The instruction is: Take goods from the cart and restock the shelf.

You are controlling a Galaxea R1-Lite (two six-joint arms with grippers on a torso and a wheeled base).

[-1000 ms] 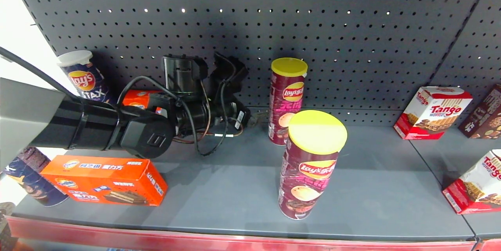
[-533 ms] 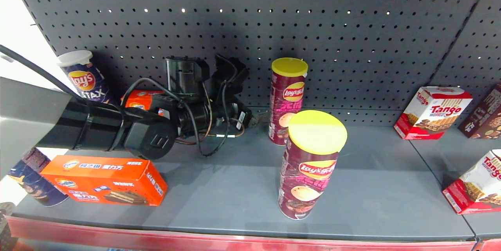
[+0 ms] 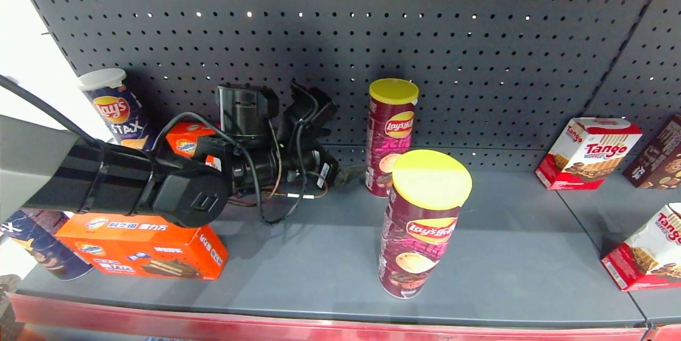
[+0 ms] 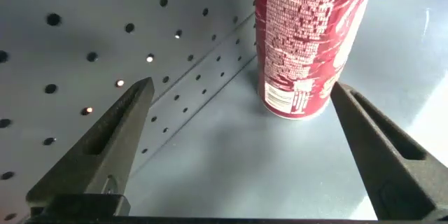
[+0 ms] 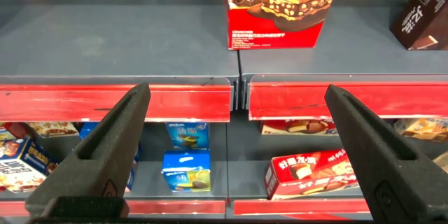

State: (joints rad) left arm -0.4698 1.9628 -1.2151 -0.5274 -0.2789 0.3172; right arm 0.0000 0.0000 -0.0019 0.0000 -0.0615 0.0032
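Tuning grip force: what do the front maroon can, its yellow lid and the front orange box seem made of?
Maroon can: likely glossy printed paperboard, straight rigid tube. Yellow lid: probably matte plastic, thin rim. Front orange box: glossy printed cardboard, crisp folded edges.

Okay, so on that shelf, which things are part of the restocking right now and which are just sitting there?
Job in hand:
- left tool, open and empty, facing the back crisp can
- that can, upright at the rear of the shelf

Just sitting:
- front crisp can
- blue can
- front orange box
- rear orange box
- red-and-white box
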